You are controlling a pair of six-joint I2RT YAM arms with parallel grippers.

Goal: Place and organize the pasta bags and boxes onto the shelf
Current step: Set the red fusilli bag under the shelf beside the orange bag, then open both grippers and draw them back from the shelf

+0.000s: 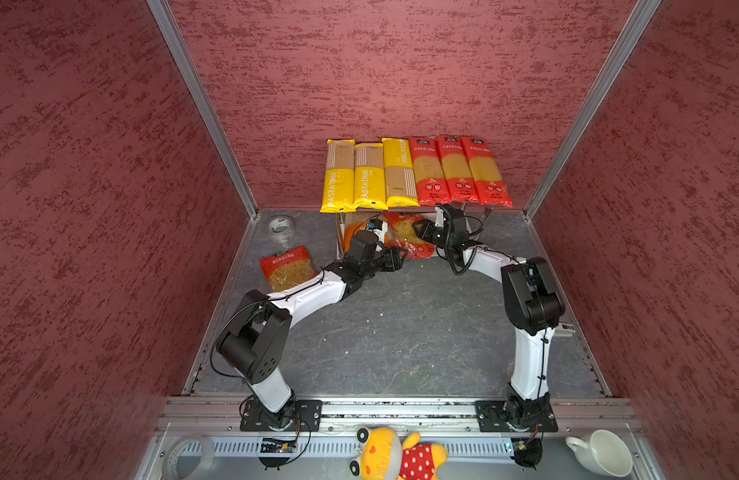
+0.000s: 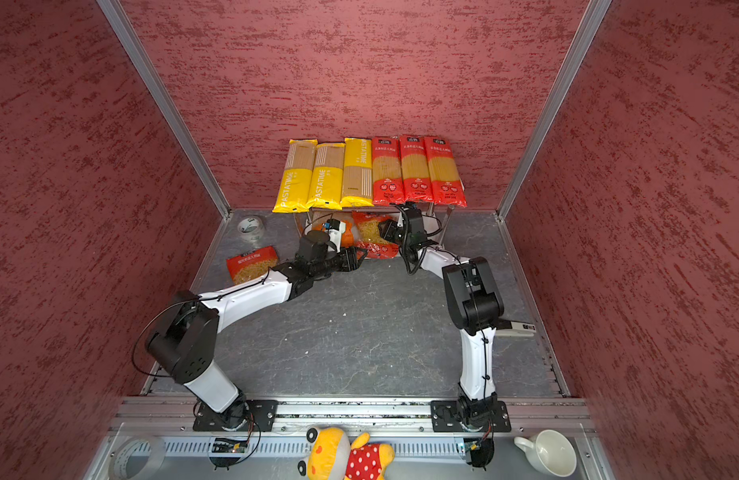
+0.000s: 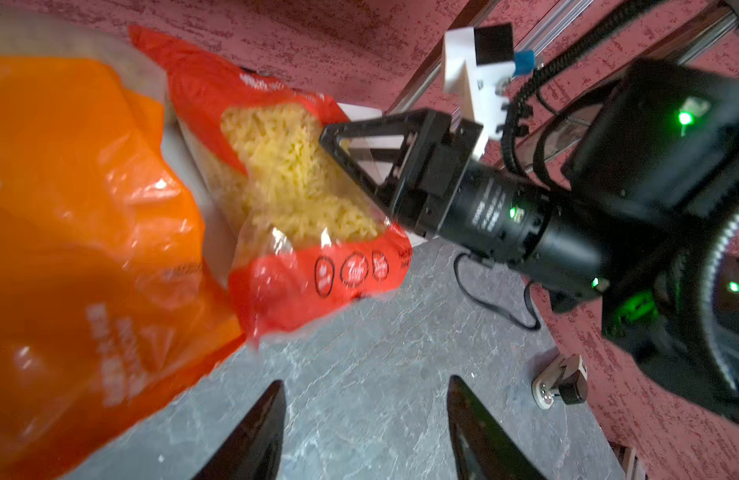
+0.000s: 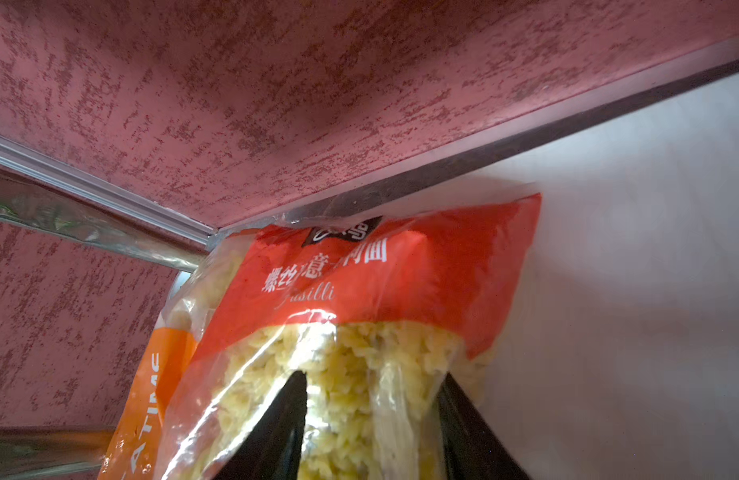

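The left gripper hangs open and empty at mid-frame. Just right of it, the red fusilli bag lies partly on the lower board of the shelf. The right gripper sits astride the bag, though I can't tell whether it is pinching. The bag looks light, soft and slippery, so I'd grasp the pasta-filled bulk.

The red fusilli bag and the orange bag are glossy, crinkled plastic film. The shelf board is smooth matt white, with shiny chrome legs. The tabletop is matt marbled grey and the walls are rough-textured.
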